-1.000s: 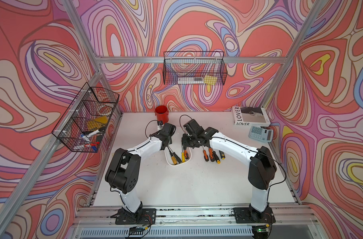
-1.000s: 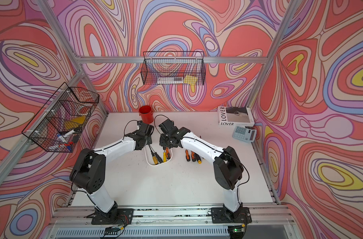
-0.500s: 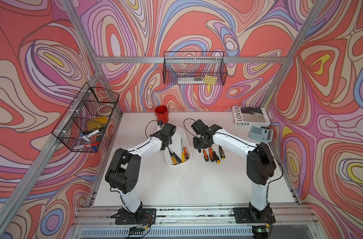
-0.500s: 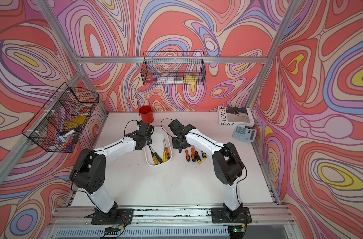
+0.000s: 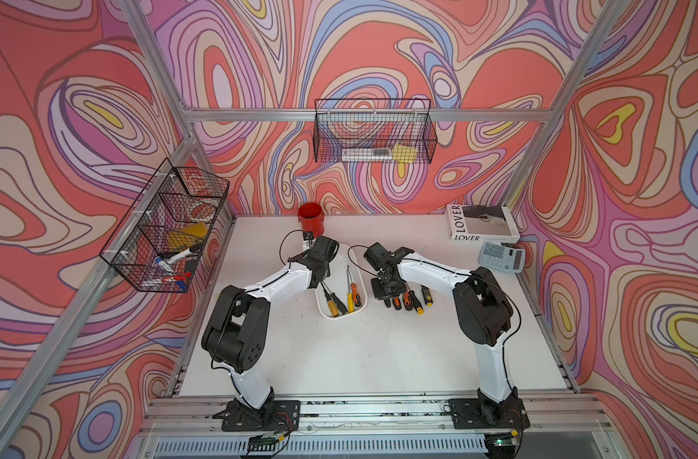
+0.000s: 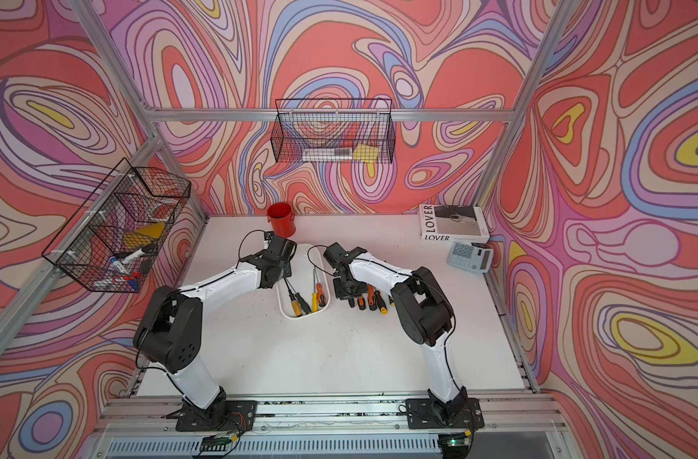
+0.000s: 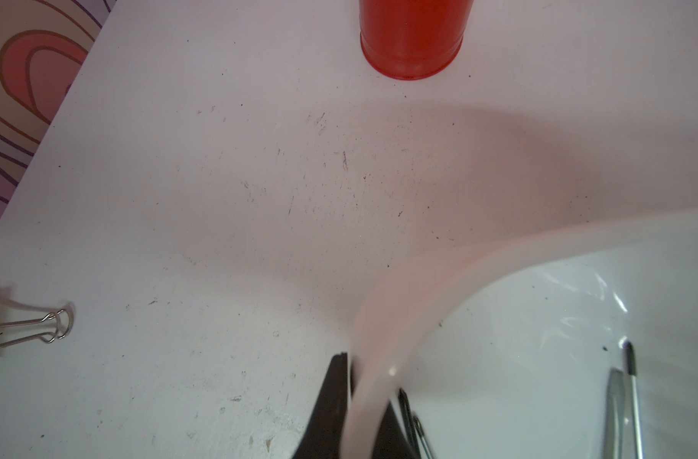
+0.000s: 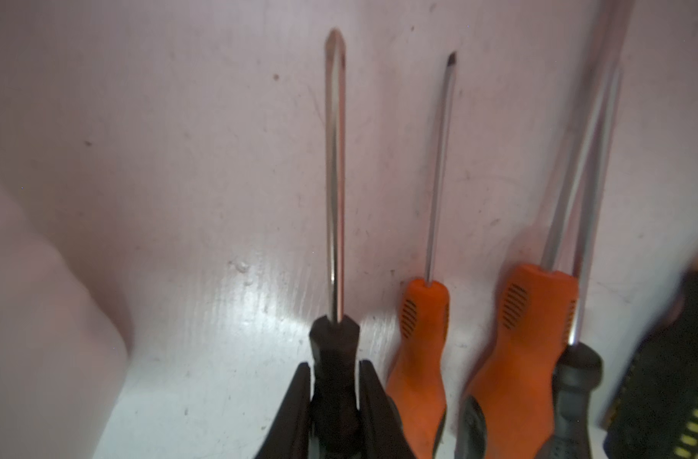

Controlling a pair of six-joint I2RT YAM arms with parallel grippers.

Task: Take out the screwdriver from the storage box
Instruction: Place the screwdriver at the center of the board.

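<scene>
1. Both top views: show the storage box [image 5: 341, 264] lying lengthwise between the arms, long axis running away from the robot, with four screwdrivers [image 5: 331, 308] inside, handles toward the robot. Place the right gripper [image 5: 387, 296] just outside the box's right wall, low over the table [image 5: 379, 357], at the box-side end of a row of loose screwdrivers [image 5: 408, 298]. Hide both sets of fingers under the wrists.
2. Left wrist view: catches the left gripper [image 7: 365, 391] pinching the box's rolled rim, one finger outside the wall and one inside. Shows a red cup [image 7: 412, 39] ahead, a binder clip [image 7: 41, 328] off to one side, and four shaft tips [image 7: 629, 377] on the box floor.
3. Right wrist view: finds the fingers [image 8: 299, 393] clamped on the black handle of the screwdriver [image 8: 335, 349], shaft running straight ahead of them, parallel to the orange-handled neighbours [image 8: 422, 337] just beside it. Puts it outside the box, on the right arm's side. Cannot tell whether the handle touches the table. Suggests only lowering and letting go remains, with little room beside the nearest orange handle.
</scene>
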